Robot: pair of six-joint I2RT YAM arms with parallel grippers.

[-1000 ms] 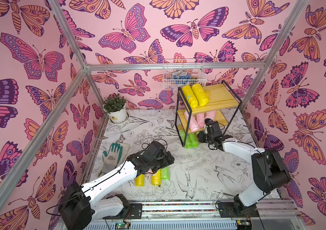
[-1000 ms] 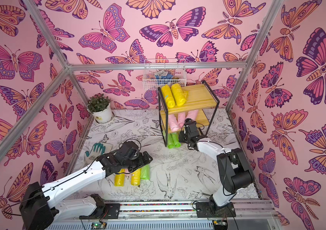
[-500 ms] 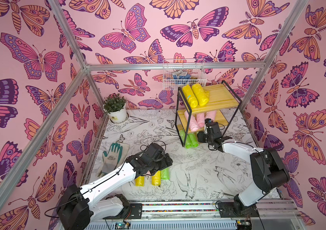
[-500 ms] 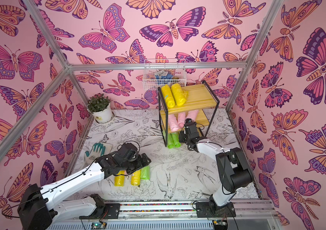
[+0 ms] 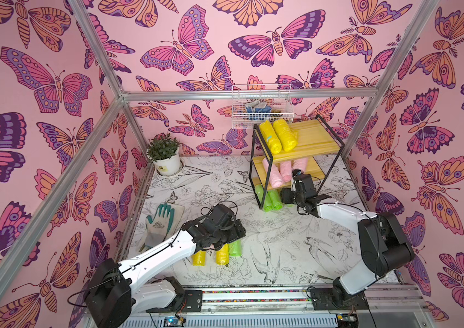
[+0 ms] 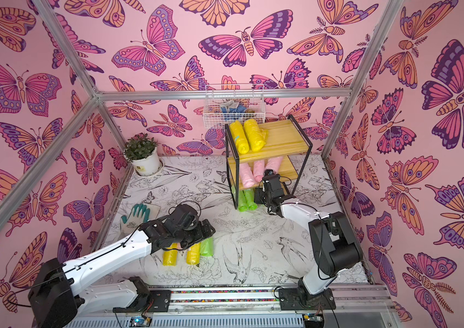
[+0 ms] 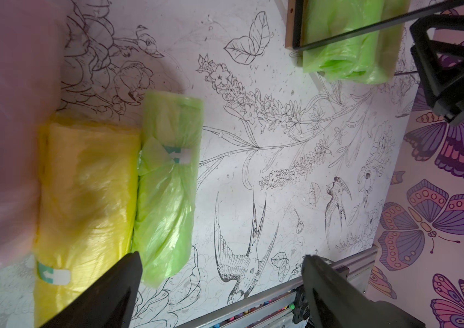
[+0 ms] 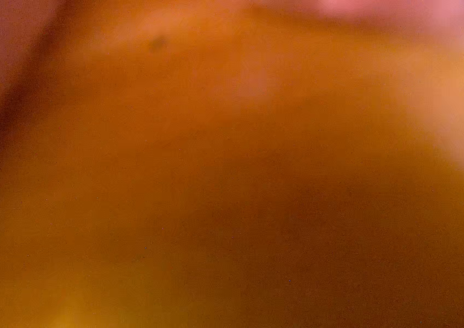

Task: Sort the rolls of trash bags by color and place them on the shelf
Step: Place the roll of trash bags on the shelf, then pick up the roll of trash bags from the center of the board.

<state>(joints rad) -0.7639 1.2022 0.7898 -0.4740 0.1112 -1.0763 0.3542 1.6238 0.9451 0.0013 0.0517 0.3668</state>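
The shelf (image 5: 317,139) stands at 1 o'clock on the tabletop (image 5: 296,250): yellow rolls (image 5: 277,136) top, pink rolls (image 5: 279,171) middle, green rolls (image 5: 270,198) bottom. Two loose yellow rolls (image 5: 199,257) and a loose green roll (image 5: 235,248) lie at 7 o'clock under the left fingers (image 7: 111,292), spread wide and empty. The right fingers (image 5: 286,193) sit at the green tier; whether they grasp anything, I cannot tell.

rolls (image 7: 168,184): crinkly glossy plastic film | shelf (image 5: 315,139): smooth pale wood, matt black metal frame | basket (image 5: 281,119): white wire

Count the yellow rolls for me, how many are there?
4. Two yellow rolls lie side by side on the shelf top; two more lie on the table by the left pincer. The arm might hide others.
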